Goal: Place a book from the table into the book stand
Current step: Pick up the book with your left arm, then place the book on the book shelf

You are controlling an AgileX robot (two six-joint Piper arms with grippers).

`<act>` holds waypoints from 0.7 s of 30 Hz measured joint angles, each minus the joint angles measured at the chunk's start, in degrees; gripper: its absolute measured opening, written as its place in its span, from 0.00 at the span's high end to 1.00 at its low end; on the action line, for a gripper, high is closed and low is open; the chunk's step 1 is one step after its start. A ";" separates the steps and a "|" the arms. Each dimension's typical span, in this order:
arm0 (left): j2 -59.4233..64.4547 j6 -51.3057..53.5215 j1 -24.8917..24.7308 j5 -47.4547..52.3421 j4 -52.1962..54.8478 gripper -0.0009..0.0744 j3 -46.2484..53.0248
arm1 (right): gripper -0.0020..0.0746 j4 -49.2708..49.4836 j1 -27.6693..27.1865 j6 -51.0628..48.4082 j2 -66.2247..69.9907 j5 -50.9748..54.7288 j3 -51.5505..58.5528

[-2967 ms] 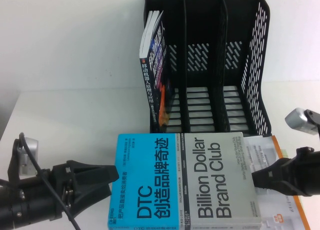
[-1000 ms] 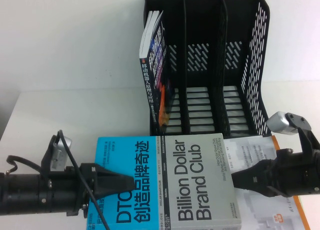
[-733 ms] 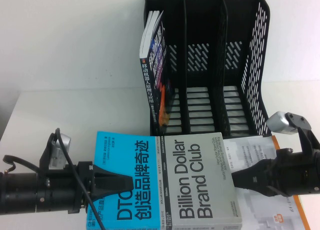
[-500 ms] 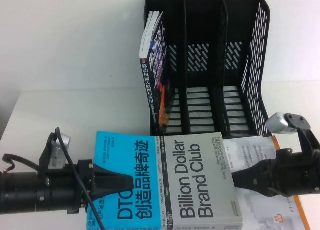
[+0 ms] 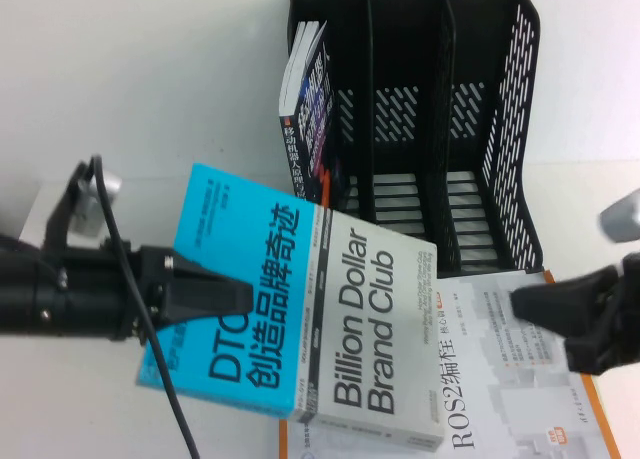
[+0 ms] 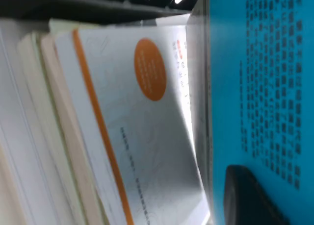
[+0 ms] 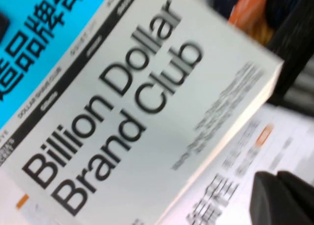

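One book [image 5: 300, 324] tilted in left pincer [image 5: 235, 299]; right pincer [image 5: 530, 307] beside it, apart.

we note the book [image 5: 300, 324] cover is half bright blue, half grey with black lettering. the book stand [image 5: 430, 129] is black with slotted perforations; the ros2 book [image 5: 510, 399] is white, orange-edged.

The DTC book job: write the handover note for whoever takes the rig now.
Left gripper: shut on the DTC book, holding its blue edge, tilted above the ROS2 book.
Right gripper: off the book, beside its grey edge, over the ROS2 book on the table.
Book stand: behind; dark book in its leftmost slot, other two slots free.
Done: book gripped.
Left: carry it to a free slot, stand it upright, release.
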 joint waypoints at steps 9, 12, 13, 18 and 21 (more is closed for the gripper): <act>-2.63 -9.68 0.00 1.98 7.79 0.75 -10.39 | 0.98 0.00 0.00 -0.04 -12.49 -6.20 0.50; -2.63 -11.61 0.00 2.65 8.77 0.75 -12.80 | 0.98 0.00 0.00 -0.50 -14.25 -7.19 0.54; -2.63 -12.20 0.00 2.90 9.09 0.75 -13.77 | 0.98 0.00 0.00 -0.50 -14.49 -7.45 0.54; -2.63 -15.15 0.00 3.92 10.15 0.75 -19.61 | 0.98 0.00 0.00 -0.72 -14.60 -8.05 0.62; -2.63 -17.31 0.00 4.29 10.39 0.75 -24.18 | 0.98 0.00 0.00 -0.86 -14.60 -9.93 0.62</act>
